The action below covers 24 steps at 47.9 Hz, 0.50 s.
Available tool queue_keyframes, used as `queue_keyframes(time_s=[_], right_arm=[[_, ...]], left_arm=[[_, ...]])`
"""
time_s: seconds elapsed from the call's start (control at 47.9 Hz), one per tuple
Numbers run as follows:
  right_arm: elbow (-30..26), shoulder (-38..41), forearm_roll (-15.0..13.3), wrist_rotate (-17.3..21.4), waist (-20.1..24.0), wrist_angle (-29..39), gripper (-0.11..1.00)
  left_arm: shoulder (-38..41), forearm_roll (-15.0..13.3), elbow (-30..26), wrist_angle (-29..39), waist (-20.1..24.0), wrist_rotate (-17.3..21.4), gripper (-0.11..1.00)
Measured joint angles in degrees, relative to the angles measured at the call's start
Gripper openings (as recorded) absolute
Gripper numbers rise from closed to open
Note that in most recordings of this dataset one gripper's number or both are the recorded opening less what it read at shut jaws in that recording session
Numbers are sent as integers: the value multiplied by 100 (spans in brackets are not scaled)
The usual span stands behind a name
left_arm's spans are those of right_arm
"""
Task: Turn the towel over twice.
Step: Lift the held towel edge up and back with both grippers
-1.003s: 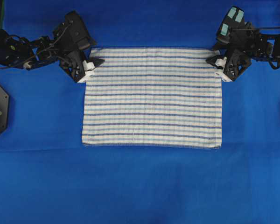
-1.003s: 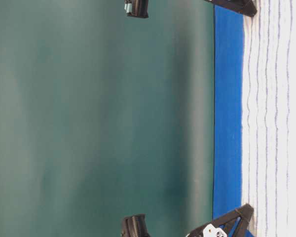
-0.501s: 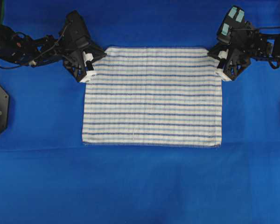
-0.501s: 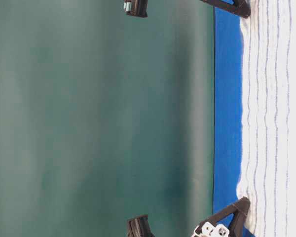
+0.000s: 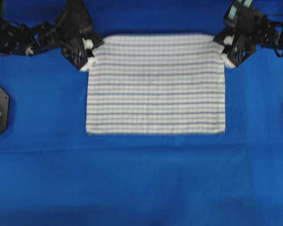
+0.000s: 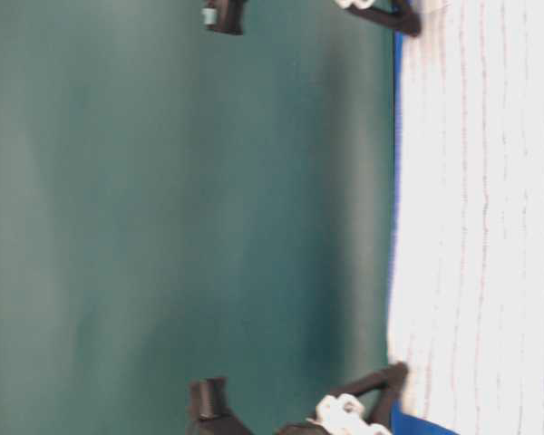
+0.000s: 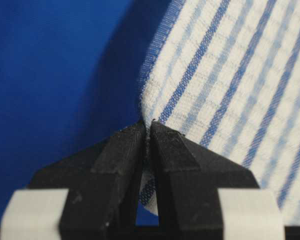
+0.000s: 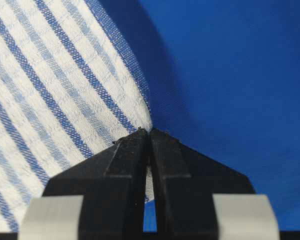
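- The worktop [image 5: 141, 188] is covered by a plain solid-blue cloth that reaches every edge of the overhead view; in the table-level view a dark green backdrop [image 6: 163, 217] stands behind it.
- The towel [image 5: 155, 84], white with thin dark and light blue stripes and a faint check grid, lies spread on the blue cloth in the far half of the worktop, its stripes running from side to side between the two arms.
- The towel's near edge lies flat on the cloth, while its two far corners are drawn up into the hands; the table-level view shows the far edge [image 6: 403, 181] raised off the blue surface, and both wrist views show a dark shadow on the cloth beneath the lifted corner.
- The left arm [image 5: 19, 40] reaches in from the far left of the overhead view, and the right arm [image 5: 269, 35] from the far right.
- The left hand [image 7: 149, 131] is clamped tight on the towel's far left corner, with a fold of striped fabric pinched between its two black fingers [image 7: 120, 165].
- The right hand [image 8: 149, 134] is likewise closed on the far right corner, its black fingers [image 8: 177, 165] pressed together with the hem caught between them.
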Motion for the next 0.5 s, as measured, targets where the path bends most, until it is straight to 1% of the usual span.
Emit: queue_keyframes(time_s=[0.146, 0.397, 0.501], right_arm=[[-290, -360, -18, -246, -202, 404, 2], [-861, -1037, -35, -615, -387, 1046, 2], [-1072, -1318, -35, -756, -396, 1310, 2]], left_arm=[[-448, -9, -255, 369, 229, 53, 3], [-1116, -9, -615, 826, 536, 615, 3], [-1327, 0, -756, 940, 615, 668, 3]])
